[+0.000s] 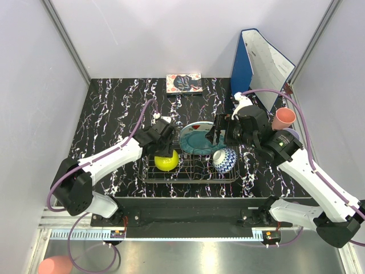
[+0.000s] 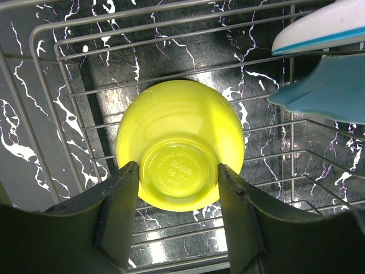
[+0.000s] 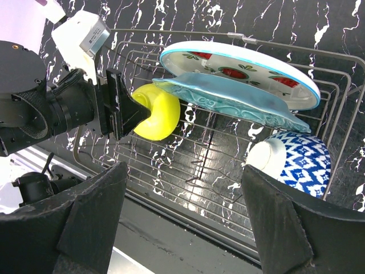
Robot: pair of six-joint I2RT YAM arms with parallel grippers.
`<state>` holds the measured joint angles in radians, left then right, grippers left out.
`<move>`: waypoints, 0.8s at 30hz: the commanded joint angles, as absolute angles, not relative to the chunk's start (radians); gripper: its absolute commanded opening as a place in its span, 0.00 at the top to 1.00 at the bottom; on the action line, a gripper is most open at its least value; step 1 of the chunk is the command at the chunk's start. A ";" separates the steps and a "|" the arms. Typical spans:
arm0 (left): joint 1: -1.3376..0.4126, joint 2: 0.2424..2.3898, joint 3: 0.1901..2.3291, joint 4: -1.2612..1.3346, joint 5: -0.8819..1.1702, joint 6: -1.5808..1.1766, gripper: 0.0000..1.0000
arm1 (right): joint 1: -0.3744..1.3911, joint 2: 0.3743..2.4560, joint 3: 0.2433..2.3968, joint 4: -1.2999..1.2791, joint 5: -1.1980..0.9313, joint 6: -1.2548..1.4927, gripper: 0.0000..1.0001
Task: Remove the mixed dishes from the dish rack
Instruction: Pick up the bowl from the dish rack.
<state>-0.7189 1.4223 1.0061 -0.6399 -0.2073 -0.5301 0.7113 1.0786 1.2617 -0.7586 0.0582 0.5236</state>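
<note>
The yellow-green bowl (image 2: 179,142) lies upside down in the left end of the dish rack (image 1: 188,174). My left gripper (image 2: 178,188) is shut on the bowl's foot ring, a finger pressed against each side. The teal scalloped plate (image 3: 228,100) and the white watermelon plate (image 3: 239,65) lean together in the rack's middle. A blue-white patterned bowl (image 3: 296,157) sits upturned at the rack's right end. My right gripper (image 3: 182,222) hovers open above the rack's back side, with nothing between its fingers. A pink cup (image 1: 283,118) and a lilac cup (image 1: 291,135) stand right of the rack.
A patterned book (image 1: 183,83) lies at the back of the table. A blue binder (image 1: 251,63) stands open at the back right. Grey walls close in both sides. My right arm hangs over the rack's right half, close to the plates.
</note>
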 commanded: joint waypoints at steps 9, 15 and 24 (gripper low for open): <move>-0.723 1.330 1.055 -0.676 -0.236 -0.497 1.00 | 0.718 1.075 1.288 -0.715 0.043 0.529 0.11; -0.723 1.264 1.259 -0.785 -0.255 -0.466 1.00 | 0.718 1.083 1.390 -0.726 0.017 0.549 0.11; -0.643 1.105 1.416 -0.695 -0.023 -0.603 1.00 | 0.718 1.017 1.497 -0.565 -0.140 0.649 0.10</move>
